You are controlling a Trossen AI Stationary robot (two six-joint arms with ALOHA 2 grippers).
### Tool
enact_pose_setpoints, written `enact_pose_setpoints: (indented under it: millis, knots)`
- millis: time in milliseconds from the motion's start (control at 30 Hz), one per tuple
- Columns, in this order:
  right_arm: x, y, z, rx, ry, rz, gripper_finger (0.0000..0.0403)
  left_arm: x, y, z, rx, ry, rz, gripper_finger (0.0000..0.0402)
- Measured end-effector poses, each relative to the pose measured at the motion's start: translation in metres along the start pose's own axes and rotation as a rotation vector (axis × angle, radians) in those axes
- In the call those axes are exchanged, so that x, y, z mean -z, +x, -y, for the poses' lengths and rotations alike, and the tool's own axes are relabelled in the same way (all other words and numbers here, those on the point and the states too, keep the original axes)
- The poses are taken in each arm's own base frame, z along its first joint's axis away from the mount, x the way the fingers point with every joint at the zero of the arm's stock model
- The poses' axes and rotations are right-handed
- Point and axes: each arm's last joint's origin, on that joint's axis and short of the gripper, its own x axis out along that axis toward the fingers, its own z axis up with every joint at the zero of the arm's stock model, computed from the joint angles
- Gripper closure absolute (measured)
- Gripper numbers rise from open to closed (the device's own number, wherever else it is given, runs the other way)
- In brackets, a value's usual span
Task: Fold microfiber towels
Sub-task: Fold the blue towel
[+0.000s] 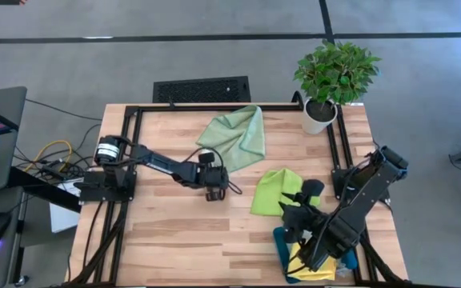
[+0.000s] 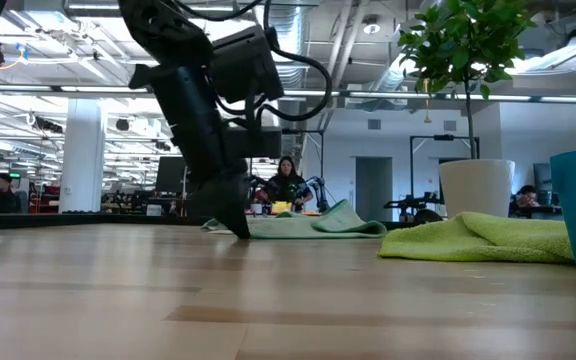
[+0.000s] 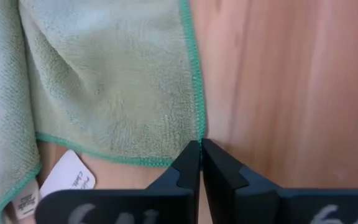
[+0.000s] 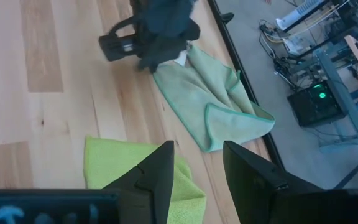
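Note:
A sage green towel (image 1: 235, 136) lies spread and rumpled on the far middle of the table, with a white label (image 3: 67, 180) at its near edge. My left gripper (image 1: 213, 190) is down at the table on the towel's near corner, fingers shut (image 3: 201, 149). A lime green towel (image 1: 274, 190) lies bunched to its right. My right gripper (image 4: 197, 177) is open and empty above the lime towel's near right side. A yellow towel (image 1: 314, 264) lies in the teal tray (image 1: 282, 244). The grey-blue towel is mostly hidden. My left gripper is shut at the sage green towel's near corner (image 3: 197, 138), where the two green-stitched hems meet. The corner's tip runs in between the fingertips, which hide it. The fingers slant down from the table's near-left side. The towel lies flat and slack on the table.
A potted plant (image 1: 326, 88) stands at the far right corner. A black frame rail (image 1: 214, 107) runs along the table's far and side edges. Bare wood lies at the near left (image 1: 174, 240). People and desks show in the room behind.

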Motion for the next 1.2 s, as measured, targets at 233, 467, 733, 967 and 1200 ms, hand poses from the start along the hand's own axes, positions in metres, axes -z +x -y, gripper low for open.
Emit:
enact_pose_setpoints:
  millis: [233,467,733,967,1200]
  knots:
    - [-0.008,0.016,0.009,0.048,0.038,-0.025,0.0242,0.010,-0.012,0.013,-0.021,0.030,-0.060,0.0401]
    - [-0.020,0.045,0.027,0.109,0.045,-0.090,0.0242,0.022,-0.035,0.017,-0.017,0.010,-0.143,0.0401]
    - [-0.034,0.078,0.044,0.069,0.028,-0.188,0.0242,0.034,-0.048,0.032,-0.019,0.001,-0.195,0.0401]
    - [-0.058,0.105,0.048,-0.174,-0.045,-0.156,0.0242,0.040,-0.057,0.046,-0.007,-0.004,-0.206,0.0401]
    - [-0.076,0.130,0.062,-0.364,-0.133,-0.071,0.0242,0.052,-0.068,0.058,-0.031,-0.007,-0.241,0.0401]
